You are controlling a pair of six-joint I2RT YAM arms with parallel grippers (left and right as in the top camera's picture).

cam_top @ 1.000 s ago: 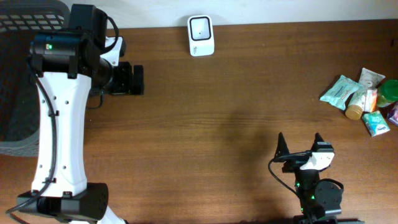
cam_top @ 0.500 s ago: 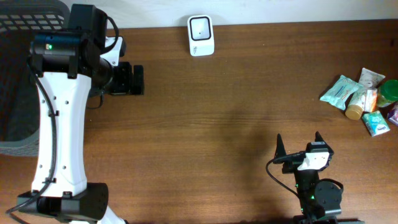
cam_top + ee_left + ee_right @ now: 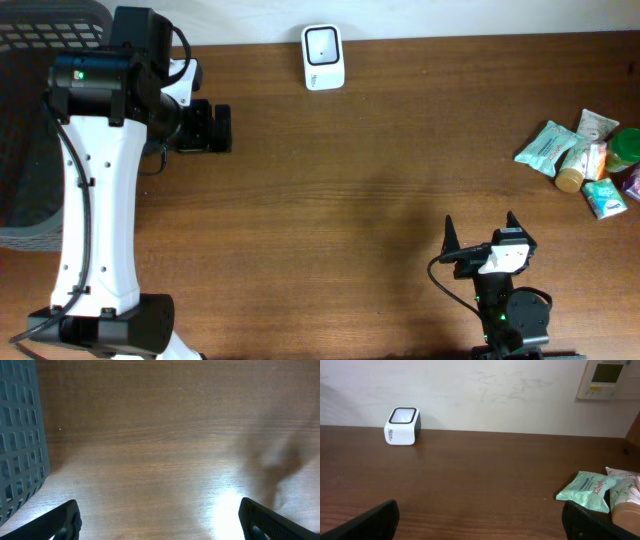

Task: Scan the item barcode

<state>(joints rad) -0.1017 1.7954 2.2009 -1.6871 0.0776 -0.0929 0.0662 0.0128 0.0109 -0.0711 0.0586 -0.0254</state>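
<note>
Only the right wrist view shows the wall panel (image 3: 607,379), up and far right of the scanner (image 3: 402,425). The left wrist view shows the mesh of the basket (image 3: 20,435), which stands well left of the scanner. The teal packet (image 3: 547,147) lies in a pile on the bench (image 3: 350,200), far right of the scanner. Its long axis runs diagonally from front left to back right, one long side toward the scanner. We see the left fingers (image 3: 62,521) and right fingers (image 3: 375,520) spread wide, holding nothing.
</note>
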